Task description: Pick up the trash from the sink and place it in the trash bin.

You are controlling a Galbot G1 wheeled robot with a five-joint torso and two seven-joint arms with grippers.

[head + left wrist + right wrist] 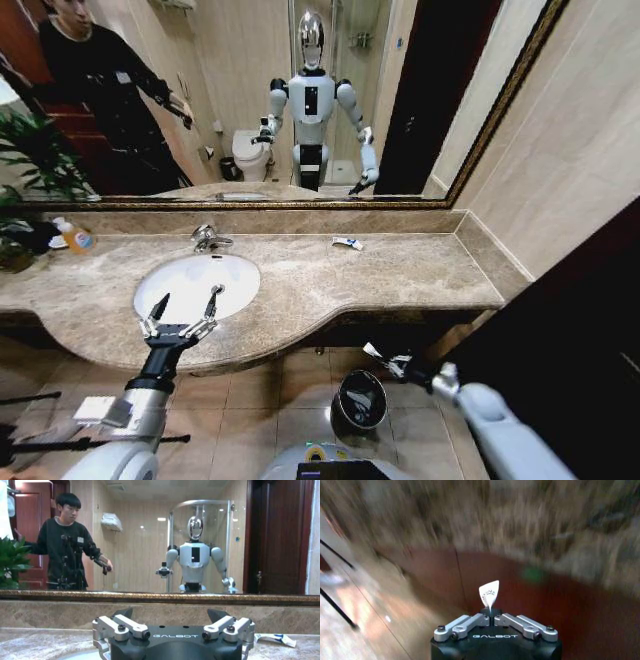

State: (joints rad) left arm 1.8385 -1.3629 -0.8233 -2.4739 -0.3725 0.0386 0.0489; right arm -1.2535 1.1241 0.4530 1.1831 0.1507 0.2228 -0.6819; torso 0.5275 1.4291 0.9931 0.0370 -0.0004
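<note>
Head view of the two-armed robot at a beige marble vanity counter (400,275). The left gripper (184,303) is hovering over the near rim of the white oval porcelain sink (240,275), its fingers spread wide and holding nothing; in the left wrist view the same left gripper (172,615) is facing the mirror wall, jaws wide apart. The right gripper (385,358) is reaching low, below the counter edge, its jaws pinched closed on a small white scrap of trash (489,592) whose pointed tip is standing up beyond the fingertips. The small round black trash bin (360,400) is standing on the tiled floor, just beside and below that gripper, toward the robot's left; the right arm is therefore the nearer one, and the release probably depends on bringing the scrap over the glossy rim. A blue-white packet (347,243) is lying on the counter near the mirror, well apart from both grippers, long axis roughly along the wall.
</note>
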